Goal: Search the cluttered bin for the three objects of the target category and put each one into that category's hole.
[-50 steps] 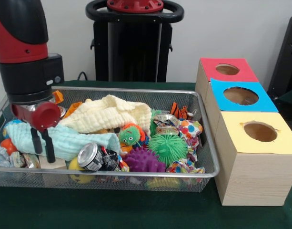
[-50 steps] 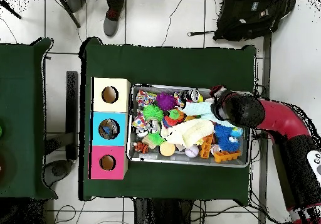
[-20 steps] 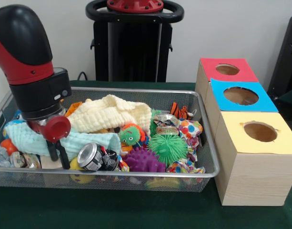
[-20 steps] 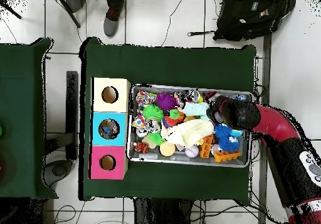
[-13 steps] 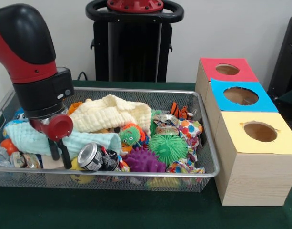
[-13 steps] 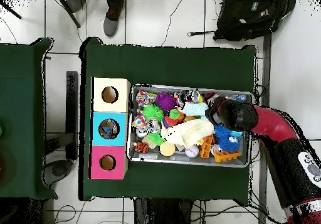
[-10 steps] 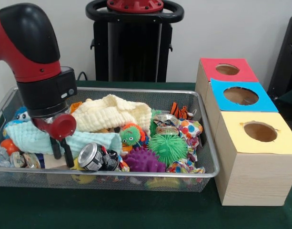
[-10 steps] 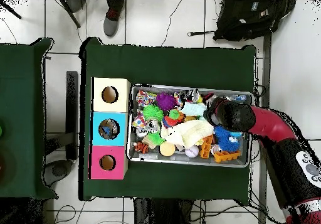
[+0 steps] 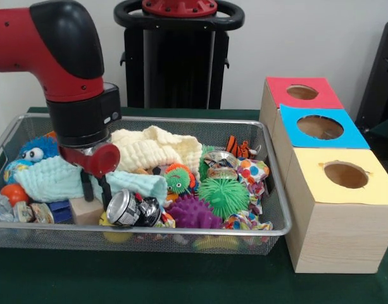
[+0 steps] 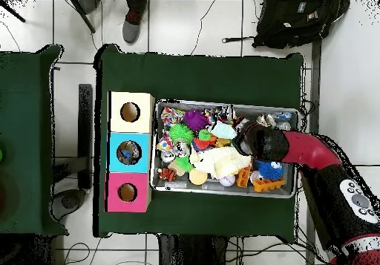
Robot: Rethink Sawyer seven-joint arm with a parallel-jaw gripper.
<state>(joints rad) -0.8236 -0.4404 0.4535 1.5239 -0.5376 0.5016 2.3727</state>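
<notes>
The pincer [image 9: 97,188] had travelled along the bin [image 9: 273,183], from the end farthest from the boxes toward the middle, and now stood with its two dark fingers [image 9: 106,194] down in the clutter, apart, nothing between them. It had dragged the mint cloth [image 9: 57,177] with it: the cloth's edge now lay nearer the can [image 9: 125,208], and the far end had come uncovered, showing a blue fuzzy toy [image 9: 37,147], a wooden block [image 9: 86,210] and a small blue piece [image 9: 60,211] that were hidden or half hidden a moment ago.

For the task this looked like searching, not picking. No bottle was held. A clear crumpled thing, likely one of the bottles [image 9: 2,212], lay against the bin's wall at that uncovered end; overhead, pale clear shapes showed in the same corner, but I could not tell how many. The other two were not to be made out, perhaps under the cream cloth [image 9: 154,149].

The red hole [image 9: 302,92] stood in the farthest of the three boxes on the worktop [image 9: 181,282], well apart from the pincer, beyond the blue hole [image 9: 319,126] and yellow hole [image 9: 345,174]. All three placements appeared still to be done.
</notes>
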